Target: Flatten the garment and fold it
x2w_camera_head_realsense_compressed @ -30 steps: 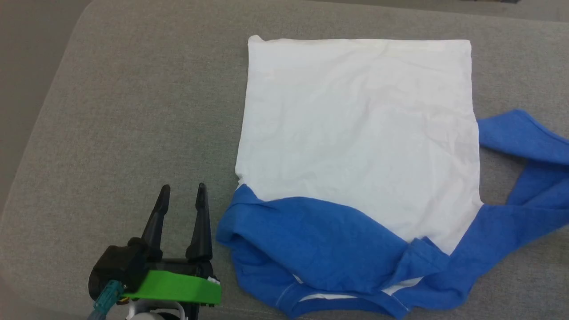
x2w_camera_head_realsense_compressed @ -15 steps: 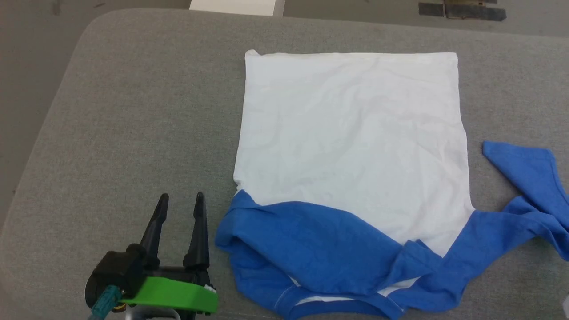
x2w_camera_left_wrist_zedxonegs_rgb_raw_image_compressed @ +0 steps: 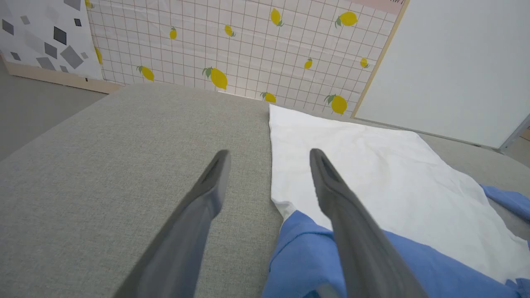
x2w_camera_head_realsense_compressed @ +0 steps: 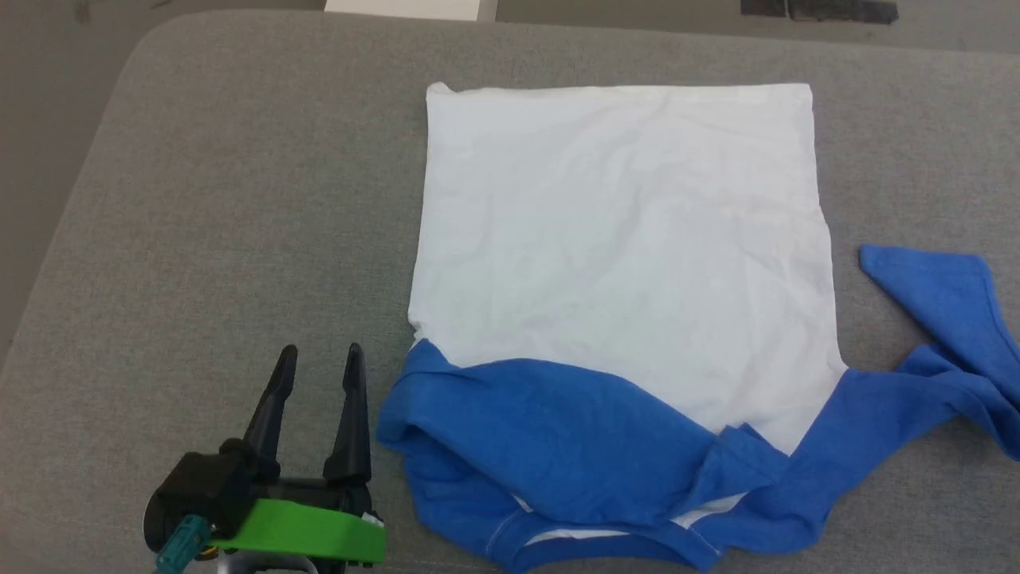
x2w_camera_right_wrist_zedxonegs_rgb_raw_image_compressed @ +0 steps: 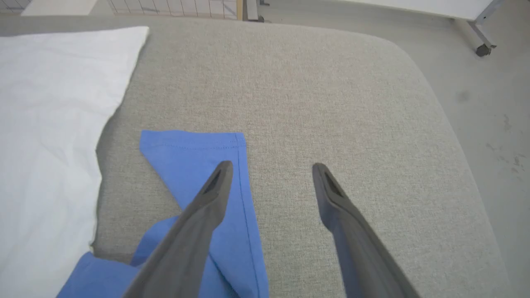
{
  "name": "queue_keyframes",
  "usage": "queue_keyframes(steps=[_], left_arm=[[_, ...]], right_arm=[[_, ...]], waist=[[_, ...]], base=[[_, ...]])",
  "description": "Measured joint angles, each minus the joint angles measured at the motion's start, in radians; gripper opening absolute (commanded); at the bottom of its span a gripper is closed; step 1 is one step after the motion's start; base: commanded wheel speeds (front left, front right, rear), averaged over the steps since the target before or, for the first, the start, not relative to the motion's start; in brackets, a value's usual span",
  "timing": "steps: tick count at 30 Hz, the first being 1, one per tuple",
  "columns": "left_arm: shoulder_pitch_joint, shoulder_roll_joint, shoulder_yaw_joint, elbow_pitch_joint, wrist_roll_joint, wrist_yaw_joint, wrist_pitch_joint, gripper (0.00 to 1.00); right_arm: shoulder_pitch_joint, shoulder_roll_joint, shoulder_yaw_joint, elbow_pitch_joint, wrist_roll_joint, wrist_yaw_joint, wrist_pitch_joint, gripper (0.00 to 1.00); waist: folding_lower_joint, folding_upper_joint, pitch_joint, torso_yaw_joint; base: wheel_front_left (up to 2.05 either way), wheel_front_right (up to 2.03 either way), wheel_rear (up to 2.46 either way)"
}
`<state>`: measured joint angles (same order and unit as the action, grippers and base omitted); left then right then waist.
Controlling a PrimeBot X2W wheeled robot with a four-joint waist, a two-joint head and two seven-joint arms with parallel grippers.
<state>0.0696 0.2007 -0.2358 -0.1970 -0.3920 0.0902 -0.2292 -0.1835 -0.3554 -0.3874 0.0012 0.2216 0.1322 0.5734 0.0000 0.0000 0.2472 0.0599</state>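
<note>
Garment: white-and-royal-blue cotton T-shirt (x2w_camera_head_realsense_compressed: 613, 263) lay on grey fabric worktop (x2w_camera_head_realsense_compressed: 239, 199), blue part rumpled.
Left hand (x2w_camera_head_realsense_compressed: 319, 351): fingers apart, empty, beside blue shoulder.
Right hand (x2w_camera_right_wrist_zedxonegs_rgb_raw_image_compressed: 271, 165): fingers apart, empty, at blue sleeve edge.

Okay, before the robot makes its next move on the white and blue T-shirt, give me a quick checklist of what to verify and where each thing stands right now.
1. Left gripper open and empty, beside the shirt: ok.
2. Right gripper open, holding nothing: ok.
3. White body of the soft white and royal-blue cotton T-shirt flat on the grey fabric cushion: ok, light wrinkles only.
4. Blue sleeve on the robot's right spread out: not ok, it is twisted and folded over.
5. Blue sleeve on the robot's left spread out: not ok, it is bunched up near the collar.
</note>
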Motion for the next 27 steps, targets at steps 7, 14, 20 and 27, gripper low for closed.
queue_keyframes(steps=[7,14,20,27], left_arm=[[-0.044,0.000,-0.025,-0.022,0.013,-0.001,0.009,1.00],[-0.069,-0.002,-0.037,-0.022,0.031,0.000,0.012,1.00],[-0.070,-0.002,-0.035,-0.022,0.031,0.000,0.012,1.00],[-0.072,-0.001,-0.032,-0.015,0.031,0.006,0.008,1.00]], right_arm=[[-0.139,-0.012,0.010,0.160,-0.002,0.000,0.089,1.00],[-0.206,-0.018,0.024,0.259,-0.027,0.000,0.131,1.00],[-0.246,-0.003,-0.029,0.290,-0.040,0.000,0.167,0.15],[-0.263,0.033,-0.077,0.278,-0.081,0.000,0.133,0.00]], waist=[[0.0000,0.0000,0.064,0.015],[0.0000,0.0000,0.123,0.053],[0.0000,0.0000,0.151,0.079],[0.0000,0.0000,0.142,0.070]], base=[[0.00,0.00,0.00],[0.00,0.00,0.00],[0.00,0.00,0.00],[0.00,0.00,0.00]])
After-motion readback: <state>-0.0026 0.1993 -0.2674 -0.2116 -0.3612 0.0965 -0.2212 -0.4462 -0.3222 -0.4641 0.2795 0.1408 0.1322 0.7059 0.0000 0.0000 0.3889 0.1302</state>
